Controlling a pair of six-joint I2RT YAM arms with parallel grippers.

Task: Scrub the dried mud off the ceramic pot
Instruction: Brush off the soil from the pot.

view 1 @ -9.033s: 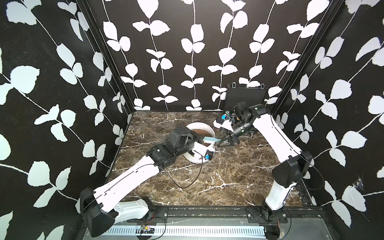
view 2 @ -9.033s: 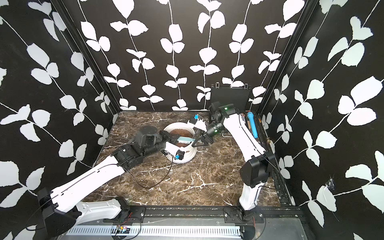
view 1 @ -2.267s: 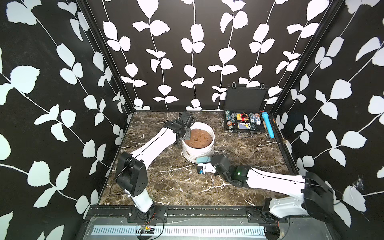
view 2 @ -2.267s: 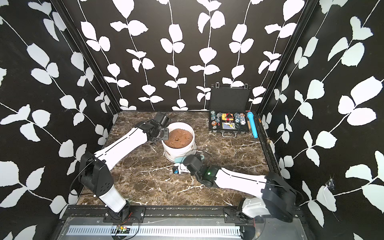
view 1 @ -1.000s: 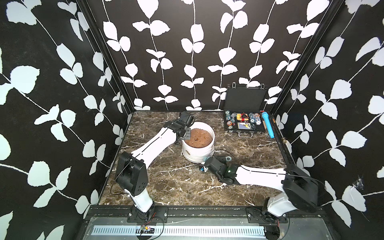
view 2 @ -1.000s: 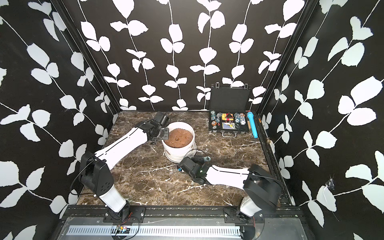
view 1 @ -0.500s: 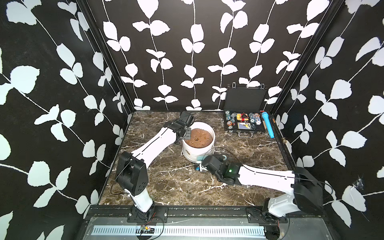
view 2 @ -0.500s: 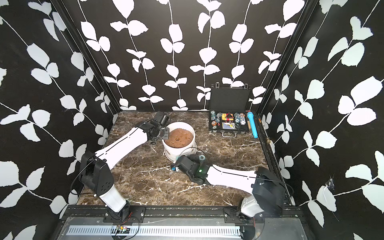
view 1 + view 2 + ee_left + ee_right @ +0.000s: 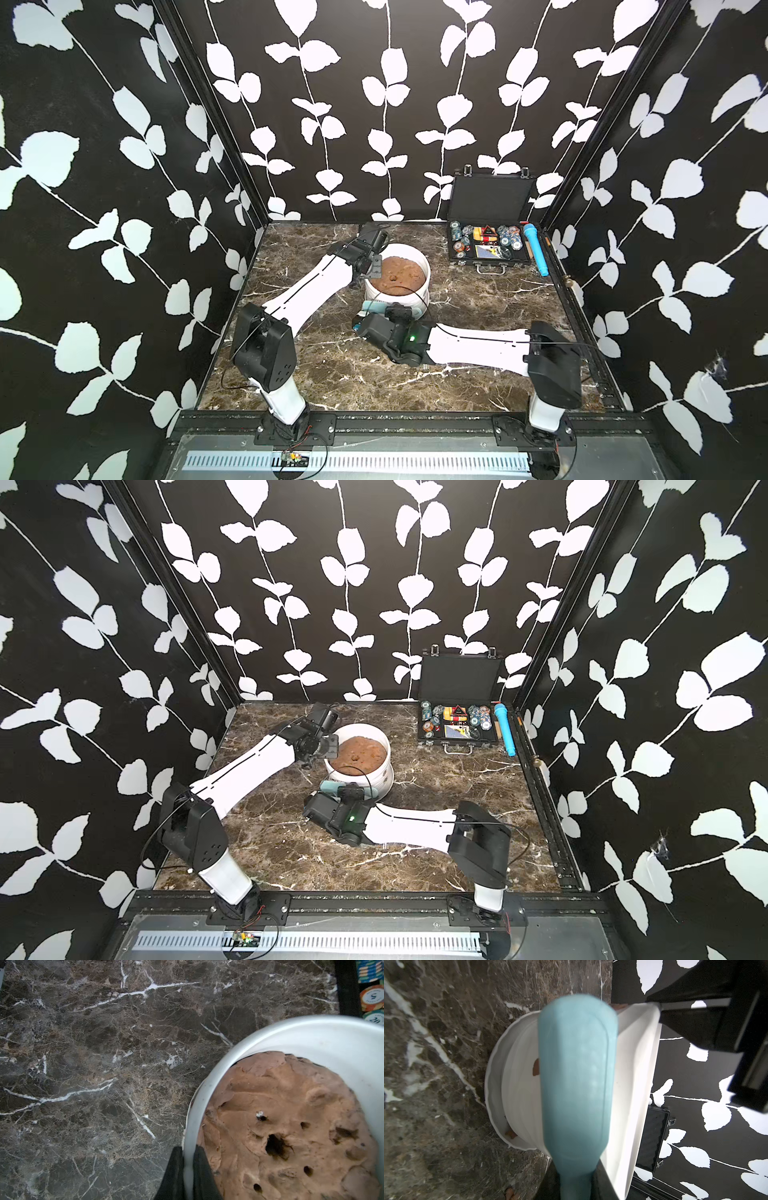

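Note:
The white ribbed ceramic pot point(image 9: 417, 294) point(image 9: 381, 780) stands mid-table on a white saucer point(image 9: 492, 1093), filled with a brown soil mound point(image 9: 291, 1122). My left gripper point(image 9: 188, 1159) point(image 9: 371, 269) is shut on the pot's rim point(image 9: 207, 1088), one finger inside and one outside. My right gripper point(image 9: 576, 1185) is shut on the handle of a teal brush point(image 9: 577, 1076) point(image 9: 372, 306) point(image 9: 332, 788), whose head lies against the pot's near wall point(image 9: 521, 1088). A blotch of dried mud point(image 9: 536, 1067) shows on the wall beside the brush. Flakes lie in the saucer point(image 9: 510, 1134).
An open black case of chips point(image 9: 486, 245) point(image 9: 457, 723) stands at the back right, with a blue cylinder point(image 9: 536, 249) beside it. Brown crumbs point(image 9: 509, 1190) lie on the marble table by the right gripper. Patterned walls close in three sides.
Over the last second my right gripper has slid the brush leftward along the pot's near wall. The left gripper has stayed on the rim.

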